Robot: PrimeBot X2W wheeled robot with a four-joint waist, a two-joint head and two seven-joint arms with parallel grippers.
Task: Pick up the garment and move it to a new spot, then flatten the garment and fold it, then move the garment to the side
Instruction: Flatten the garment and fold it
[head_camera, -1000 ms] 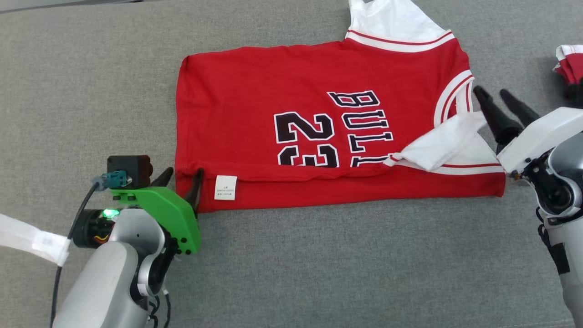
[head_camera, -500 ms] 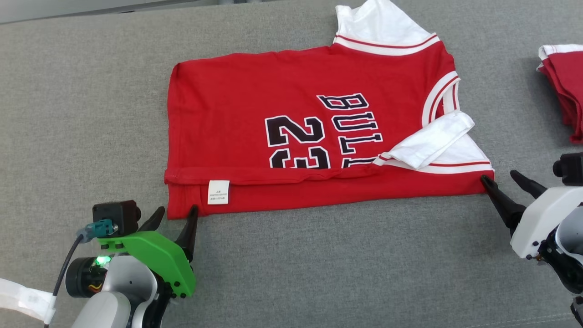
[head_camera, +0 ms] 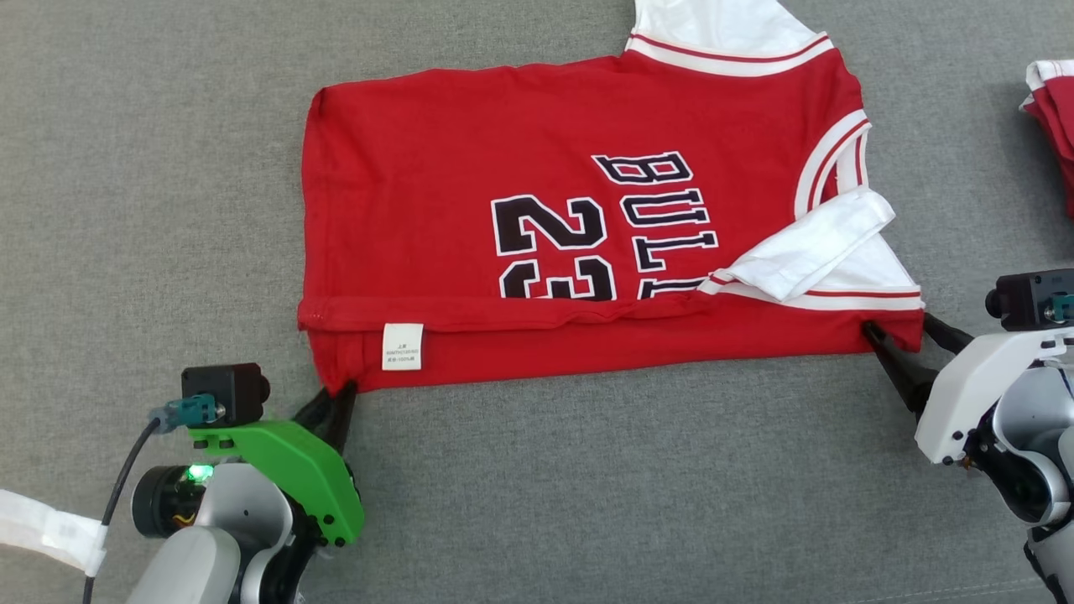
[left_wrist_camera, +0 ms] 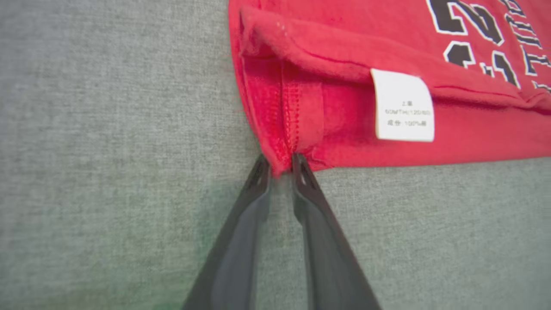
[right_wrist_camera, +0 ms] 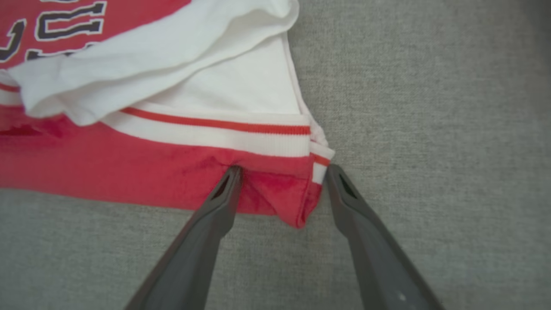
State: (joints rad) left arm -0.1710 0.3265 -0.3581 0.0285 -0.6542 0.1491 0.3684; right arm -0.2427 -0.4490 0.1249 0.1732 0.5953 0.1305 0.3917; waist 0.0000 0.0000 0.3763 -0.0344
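Jersey (head_camera: 537,210) flat on grey table (head_camera: 168,168), near edge folded up. Left gripper (head_camera: 336,394) jaws narrow, pinching near-left corner. Right gripper (head_camera: 900,325) jaws wide, straddling near-right corner, not clamped. Another red garment (head_camera: 1059,126) far right.

A grey woven fabric surface (head_camera: 587,503) lies flat under soft, even light.

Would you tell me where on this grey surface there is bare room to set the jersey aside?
The grey surface is bare in the strip below the jersey, between the left fingers and right fingers, and left of its hem. It is crowded on the right, where a second red garment lies beyond the sleeve.
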